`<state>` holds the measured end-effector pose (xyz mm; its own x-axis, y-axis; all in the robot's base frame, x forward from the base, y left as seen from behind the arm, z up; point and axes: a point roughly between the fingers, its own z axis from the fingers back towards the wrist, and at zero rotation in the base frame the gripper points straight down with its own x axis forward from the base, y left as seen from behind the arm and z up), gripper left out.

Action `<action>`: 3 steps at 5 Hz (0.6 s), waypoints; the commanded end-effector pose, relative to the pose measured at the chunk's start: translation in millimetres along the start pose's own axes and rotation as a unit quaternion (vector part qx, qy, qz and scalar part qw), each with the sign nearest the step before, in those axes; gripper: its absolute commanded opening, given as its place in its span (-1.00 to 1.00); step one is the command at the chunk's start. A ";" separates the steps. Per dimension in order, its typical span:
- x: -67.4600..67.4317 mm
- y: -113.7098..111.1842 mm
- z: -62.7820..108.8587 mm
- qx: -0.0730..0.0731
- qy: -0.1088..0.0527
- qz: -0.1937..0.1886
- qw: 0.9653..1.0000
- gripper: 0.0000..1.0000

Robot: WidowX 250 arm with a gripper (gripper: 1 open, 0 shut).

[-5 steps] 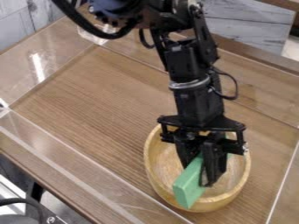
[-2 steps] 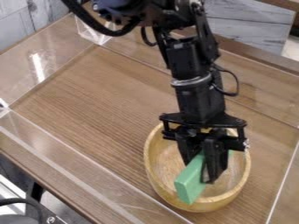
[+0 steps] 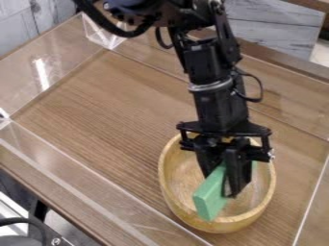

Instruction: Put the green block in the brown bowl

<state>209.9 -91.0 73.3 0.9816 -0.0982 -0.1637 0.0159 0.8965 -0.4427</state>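
Observation:
The brown bowl (image 3: 172, 176) sits on the wooden table near its front right part. Across it the green block (image 3: 213, 196) is held, its near end over the bowl's front rim. My gripper (image 3: 229, 175) reaches down into the bowl from above and is shut on the block. The black arm rises behind it toward the top of the view.
A clear plastic wall (image 3: 52, 144) rings the wooden tabletop (image 3: 103, 106), close to the bowl's front and right sides. A grey wall lies beyond at the back right.

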 end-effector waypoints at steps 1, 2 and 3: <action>11.6 -3.9 11.8 -0.005 -0.024 -0.012 1.000 -1.00; 12.5 -3.5 11.8 -0.006 -0.023 -0.013 1.000 -1.00; 13.4 -3.3 12.0 -0.008 -0.021 -0.014 1.000 -1.00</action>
<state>212.6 -90.2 72.7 0.9799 -0.1067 -0.1683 0.0197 0.8924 -0.4509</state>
